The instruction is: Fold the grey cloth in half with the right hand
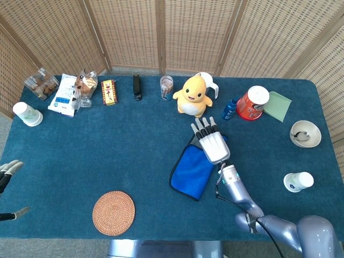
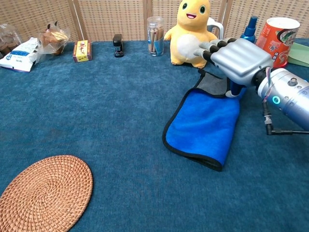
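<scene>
One silver right hand (image 2: 240,60) is pushing with its thumb, fingers stretched apart and gripping nothing, at the far end of the blue-and-grey black-edged cloth (image 2: 205,124) lying folded beside the yellow plush duck (image 2: 191,31).

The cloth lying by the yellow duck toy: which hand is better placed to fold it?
The right hand. Its thumb is on the cloth's far end, fingers spread. The left hand sits at the table's far left edge.

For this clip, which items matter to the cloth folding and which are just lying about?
Job: cloth, already doubled over with grey showing at its far end; right robot hand touching that end.
Lying about: duck toy, woven mat, red cup, bowl.
</scene>
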`<state>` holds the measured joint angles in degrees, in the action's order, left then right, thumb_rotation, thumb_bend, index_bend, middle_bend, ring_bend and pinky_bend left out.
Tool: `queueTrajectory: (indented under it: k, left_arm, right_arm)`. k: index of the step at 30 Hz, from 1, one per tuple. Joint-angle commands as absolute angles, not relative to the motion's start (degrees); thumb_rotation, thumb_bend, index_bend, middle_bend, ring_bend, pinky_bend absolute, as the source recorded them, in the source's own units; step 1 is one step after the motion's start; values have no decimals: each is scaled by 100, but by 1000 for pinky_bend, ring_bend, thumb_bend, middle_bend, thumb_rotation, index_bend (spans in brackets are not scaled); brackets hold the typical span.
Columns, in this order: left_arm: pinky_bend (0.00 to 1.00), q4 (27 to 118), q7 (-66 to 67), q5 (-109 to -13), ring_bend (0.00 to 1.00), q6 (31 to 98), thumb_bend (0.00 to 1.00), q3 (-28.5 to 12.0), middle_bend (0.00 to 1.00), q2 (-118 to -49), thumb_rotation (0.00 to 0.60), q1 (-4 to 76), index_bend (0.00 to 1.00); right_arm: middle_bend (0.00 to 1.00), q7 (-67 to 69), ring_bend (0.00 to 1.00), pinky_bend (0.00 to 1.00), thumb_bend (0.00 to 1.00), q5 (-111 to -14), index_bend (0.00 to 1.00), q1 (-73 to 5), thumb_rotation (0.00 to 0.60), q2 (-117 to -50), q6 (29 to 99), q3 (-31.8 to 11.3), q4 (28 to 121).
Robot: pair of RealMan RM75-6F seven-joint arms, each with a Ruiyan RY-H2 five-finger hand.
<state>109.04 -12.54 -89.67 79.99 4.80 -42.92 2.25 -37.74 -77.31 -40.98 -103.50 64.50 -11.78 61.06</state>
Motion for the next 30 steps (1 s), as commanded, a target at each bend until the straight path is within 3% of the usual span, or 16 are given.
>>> queueTrajectory:
  k: [1,30]
  left_arm:
    - [0,10902,-1260,-8960,0,7989,121,480,0,-4291,600,229,0]
    - [0,10845,-1417,-8913,0,7900,122,477,0,-4269,600,265,0]
  right_arm:
    - [0,-3791,0,178,0,-7711,0,-4129,600,-10380,6441,-1198,6076]
    - [0,-4064,0,178,0,-7330,0,-4598,600,-10793,6423,-1606,5597]
